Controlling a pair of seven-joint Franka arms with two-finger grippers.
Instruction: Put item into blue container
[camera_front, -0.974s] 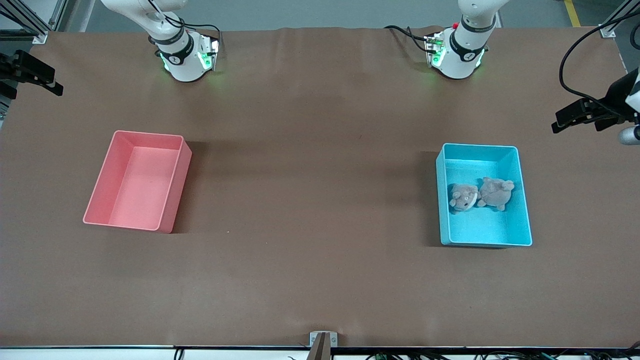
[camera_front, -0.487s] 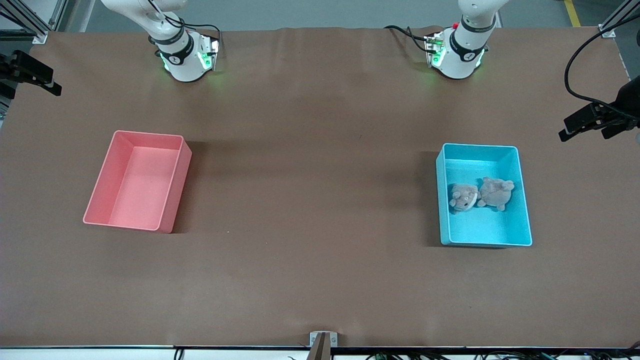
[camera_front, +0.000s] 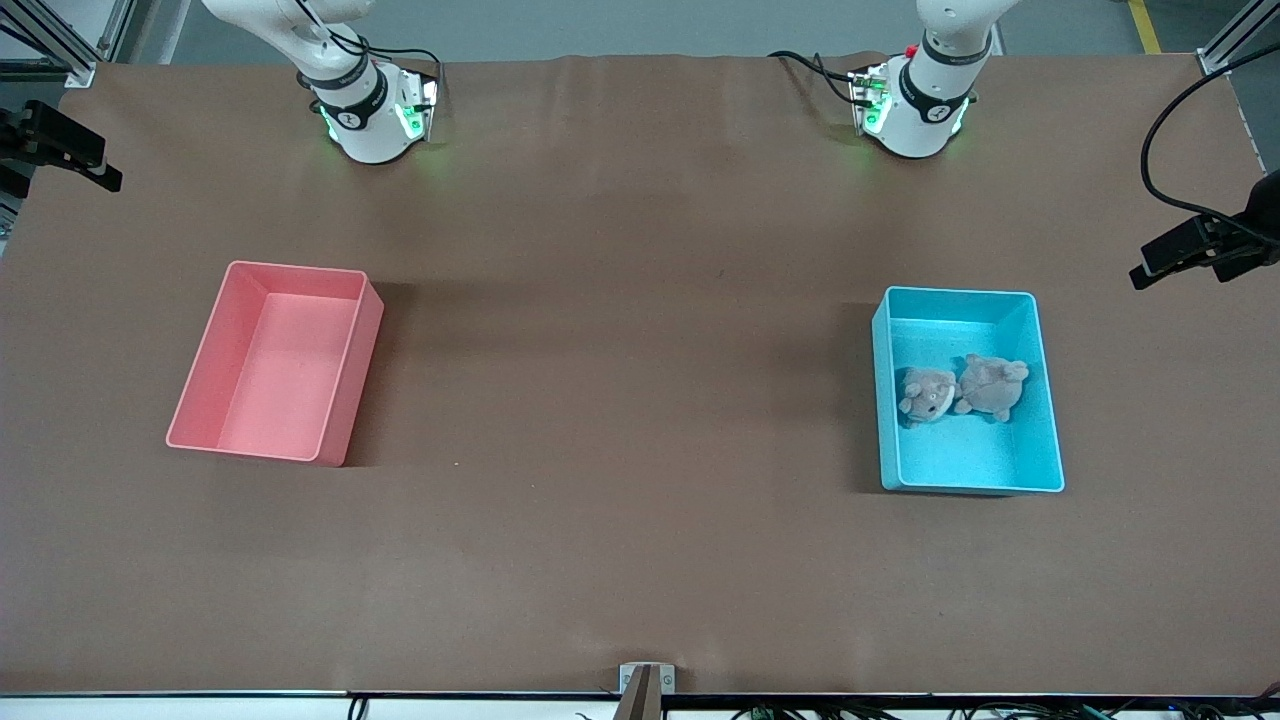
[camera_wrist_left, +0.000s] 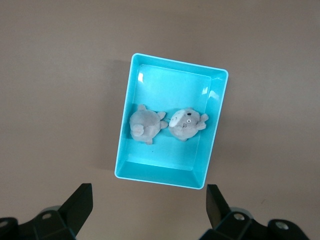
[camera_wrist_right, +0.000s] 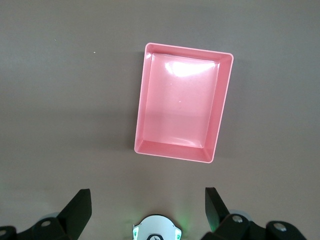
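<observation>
Front view: two grey plush toys are seen lying inside the blue container, toward the left arm's end of the tabletop; the pink bin is empty, so the task is judged done.
Left wrist view: the left gripper is held high over the blue container, fingers spread and empty.
Right wrist view: the right gripper is held over the pink bin, fingers likewise released.

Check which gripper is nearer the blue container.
Left. The left gripper hangs high off the blue container, at that arm's end of the table; the right gripper hangs high by the pink bin.
</observation>
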